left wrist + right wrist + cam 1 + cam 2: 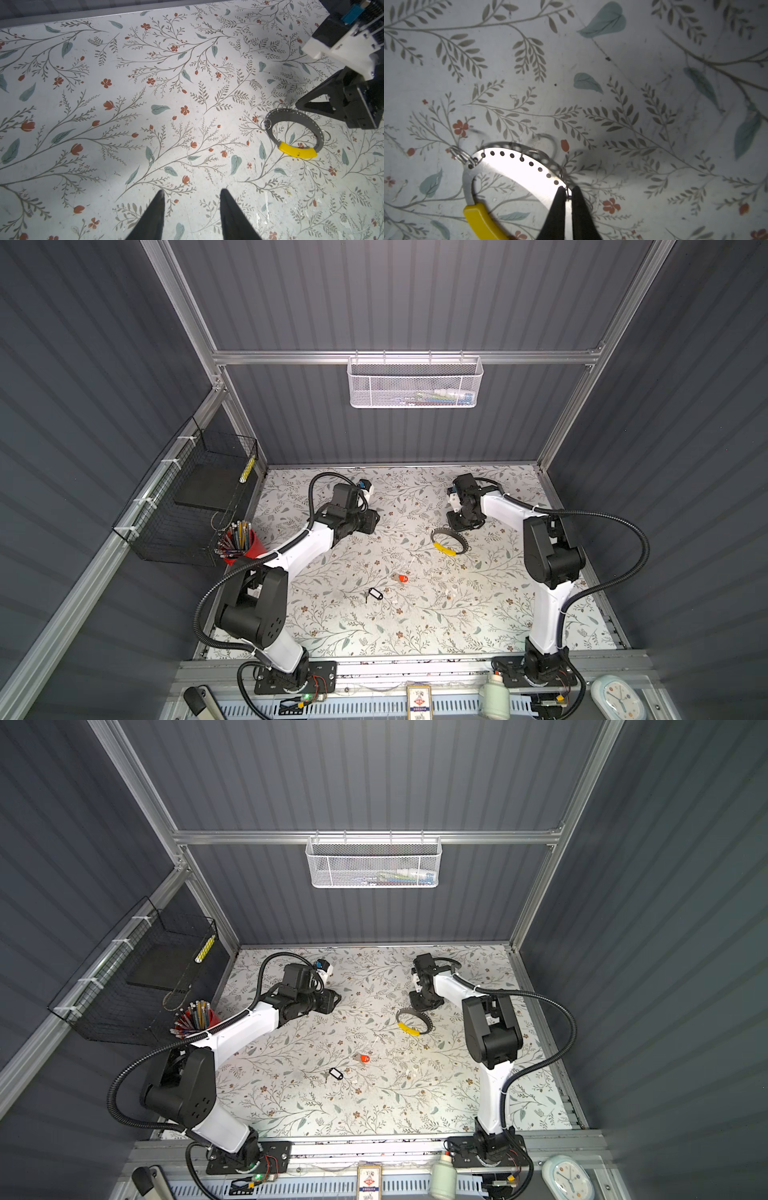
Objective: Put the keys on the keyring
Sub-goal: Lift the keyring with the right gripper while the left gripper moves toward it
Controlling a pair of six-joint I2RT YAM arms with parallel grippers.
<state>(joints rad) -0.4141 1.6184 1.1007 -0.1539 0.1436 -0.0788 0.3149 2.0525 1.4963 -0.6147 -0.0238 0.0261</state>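
The keyring (449, 534) lies at the back right of the floral table, a grey punched hoop with a yellow segment (297, 150), also visible in the other top view (415, 1014). My right gripper (568, 190) is shut on the hoop's band (517, 166), at a small wire ring on its edge. In both top views it stands over the hoop's far side (456, 529). The keys lie apart near the table's middle: an orange-red tag (402, 578) (365, 1058) and a black-framed white tag (375, 593) (336, 1074). My left gripper (192, 192) hovers open and empty, left of the hoop (376, 526).
A red cup of pencils (245, 545) and a black wire basket (195, 497) stand at the left edge. A white mesh basket (415, 383) hangs on the back wall. A bottle (494, 695) and a clock (619, 697) sit on the front ledge.
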